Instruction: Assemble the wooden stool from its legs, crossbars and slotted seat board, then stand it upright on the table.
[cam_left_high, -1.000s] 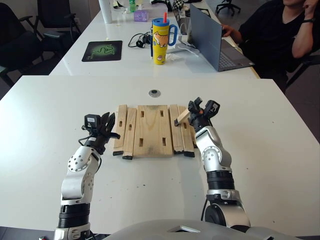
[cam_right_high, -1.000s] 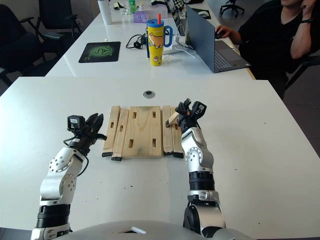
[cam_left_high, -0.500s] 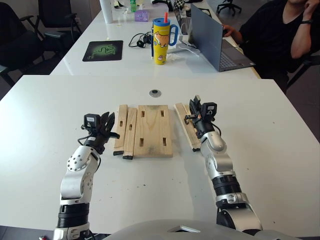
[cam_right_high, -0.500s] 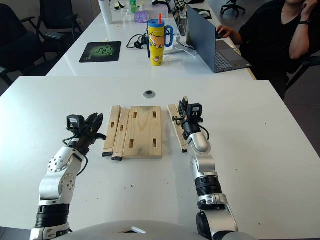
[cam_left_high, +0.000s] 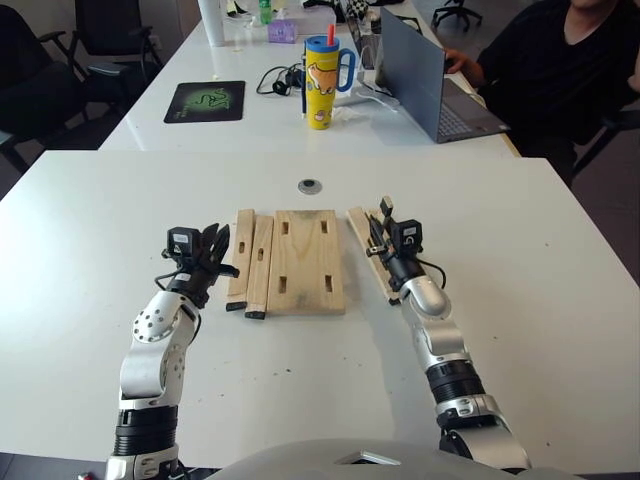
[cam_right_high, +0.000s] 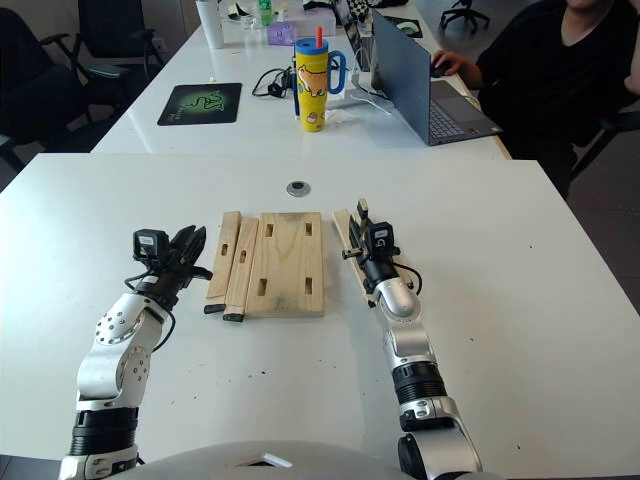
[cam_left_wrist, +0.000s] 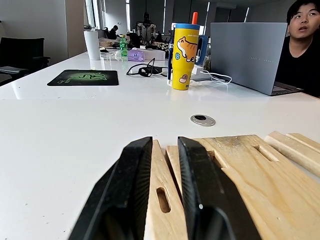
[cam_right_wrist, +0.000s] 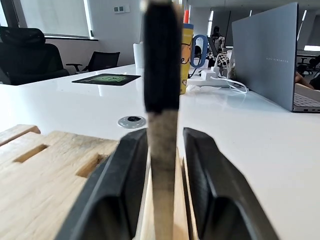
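Desk: a white, smooth desk carries all the stool parts, which are laid flat in one row in front of the robot.
Seat board: a pale wooden rectangle lies flat at the middle of the row, its long axis running away from the robot. Four rectangular slots are cut through it, two near each long edge.
Left slats: an outer slat and an inner slat lie side by side just left of the seat board and parallel to it. Each is slotted, and dark caps are seen at their near ends.
Right slats: two slats lie right of the board, apart from it and slightly skewed, their near ends farther to the right.
Left claw: the left claw is held low at the outer slat's left edge. In the left wrist view its black fingers are seen parted, with nothing held; the slat and one of its slots lie below the gap.
Right claw: the right claw sits over the right slats. In the right wrist view it is opening around a narrow wooden strip, a finger at each side.
Strip: its long axis rises out of the claw and away from the robot, and its upper stretch is dark.
Behind: a round grommet is set in the desk beyond the board.
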